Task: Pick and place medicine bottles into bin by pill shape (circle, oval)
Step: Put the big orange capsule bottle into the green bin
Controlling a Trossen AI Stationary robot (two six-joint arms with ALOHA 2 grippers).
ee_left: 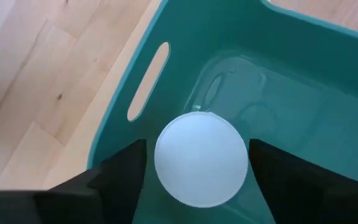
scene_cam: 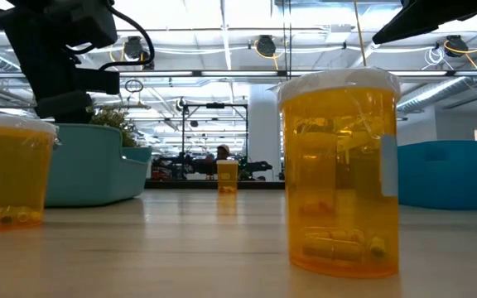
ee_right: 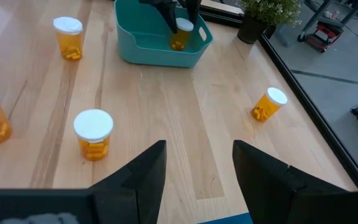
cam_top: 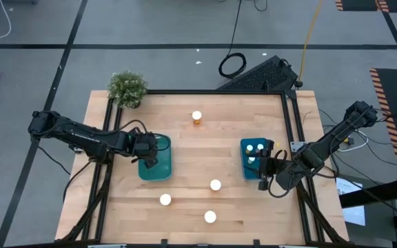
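Over the left teal bin (cam_top: 158,167), left gripper (ee_left: 197,163) with fingers opening around a white-capped amber medicine bottle (ee_right: 180,34) in the bin. At the right blue bin (cam_top: 245,164), which holds several white-capped bottles (cam_top: 255,147), right gripper (ee_right: 197,163) parted and holding nothing. On the wooden table (cam_top: 205,141): three upright bottles (cam_top: 215,184) near the front, one upright bottle (cam_top: 197,118) far back beside a potted plant (cam_top: 127,87).

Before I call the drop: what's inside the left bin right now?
Only the bottle between the left gripper's fingers, white cap up, inside the left bin. The floor that shows looks bare; the part under the bottle and fingers is hidden.
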